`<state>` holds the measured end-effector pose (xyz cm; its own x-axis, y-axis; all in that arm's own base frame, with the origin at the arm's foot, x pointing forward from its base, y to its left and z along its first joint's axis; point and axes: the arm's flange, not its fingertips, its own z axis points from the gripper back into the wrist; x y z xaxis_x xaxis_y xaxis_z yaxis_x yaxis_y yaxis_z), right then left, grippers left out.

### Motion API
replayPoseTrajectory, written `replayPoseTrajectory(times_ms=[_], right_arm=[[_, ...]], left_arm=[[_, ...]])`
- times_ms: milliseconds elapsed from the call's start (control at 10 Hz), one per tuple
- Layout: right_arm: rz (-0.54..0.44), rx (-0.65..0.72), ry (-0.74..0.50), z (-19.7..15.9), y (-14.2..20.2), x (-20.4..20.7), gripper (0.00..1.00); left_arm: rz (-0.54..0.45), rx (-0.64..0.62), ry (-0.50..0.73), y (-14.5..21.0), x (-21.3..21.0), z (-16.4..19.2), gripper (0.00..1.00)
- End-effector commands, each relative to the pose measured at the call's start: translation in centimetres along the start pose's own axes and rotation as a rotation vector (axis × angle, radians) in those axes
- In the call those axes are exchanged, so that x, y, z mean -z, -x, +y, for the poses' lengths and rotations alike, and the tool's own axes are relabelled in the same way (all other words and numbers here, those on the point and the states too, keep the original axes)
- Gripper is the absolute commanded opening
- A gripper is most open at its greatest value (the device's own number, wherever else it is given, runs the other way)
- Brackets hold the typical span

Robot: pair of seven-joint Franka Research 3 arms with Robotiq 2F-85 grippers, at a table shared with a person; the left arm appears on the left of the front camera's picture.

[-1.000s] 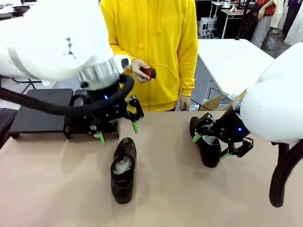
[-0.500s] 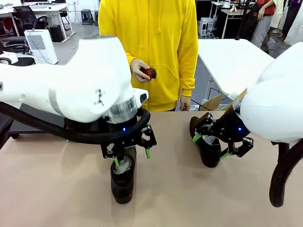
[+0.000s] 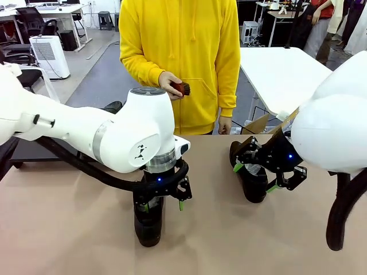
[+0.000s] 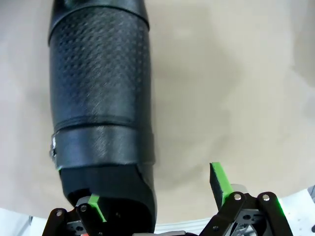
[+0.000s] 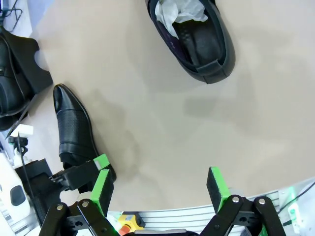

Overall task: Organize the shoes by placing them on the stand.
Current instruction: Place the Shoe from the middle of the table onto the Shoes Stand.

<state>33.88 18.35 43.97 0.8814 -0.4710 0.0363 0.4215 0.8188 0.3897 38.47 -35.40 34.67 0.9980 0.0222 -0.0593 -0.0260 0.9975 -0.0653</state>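
Your left end effector hangs wide open over the black dress shoe at lower centre of the front view, one pad above its heel end, the other beside it. This looks like the grasp step: lower, close, then carry the shoe to the stand at mid left. Your right end effector, also wide, hovers by the second shoe.

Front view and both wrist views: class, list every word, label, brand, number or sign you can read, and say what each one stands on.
No text can be read.
Small black marks on the left arm: too small to read as words.
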Motion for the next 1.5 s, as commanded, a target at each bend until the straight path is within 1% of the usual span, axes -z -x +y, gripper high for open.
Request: replayPoseTrajectory(times_ms=[0,100,200,600,700,1200,1300,1400], right_arm=[[0.004,-0.022,0.000,0.0,-0.4,-0.1,1.00],[0.004,-0.022,0.000,0.0,-0.4,-0.1,1.00],[0.004,-0.022,0.000,0.0,-0.4,-0.1,1.00],[0.004,-0.022,0.000,0.0,-0.4,-0.1,1.00],[0.004,-0.022,0.000,0.0,-0.4,-0.1,1.00],[0.004,-0.022,0.000,0.0,-0.4,-0.1,1.00],[0.004,-0.022,0.000,0.0,-0.4,-0.1,1.00],[0.004,-0.022,0.000,0.0,-0.4,-0.1,1.00]], left_arm=[[-0.029,0.004,0.005,-0.5,-0.7,-0.8,1.00],[-0.009,-0.011,0.005,-0.3,-0.4,-1.1,1.00],[0.007,0.005,-0.002,-0.1,-0.1,-1.2,0.91],[0.022,0.006,-0.028,-0.1,-0.2,-1.0,0.16],[0.023,0.000,-0.031,-0.1,-0.2,-0.9,0.00],[0.013,-0.001,-0.041,-0.1,-0.2,-0.6,0.00],[0.003,0.007,-0.030,-0.1,-0.8,-0.4,0.00],[0.041,0.012,-0.005,0.3,-2.3,-0.3,0.00]])
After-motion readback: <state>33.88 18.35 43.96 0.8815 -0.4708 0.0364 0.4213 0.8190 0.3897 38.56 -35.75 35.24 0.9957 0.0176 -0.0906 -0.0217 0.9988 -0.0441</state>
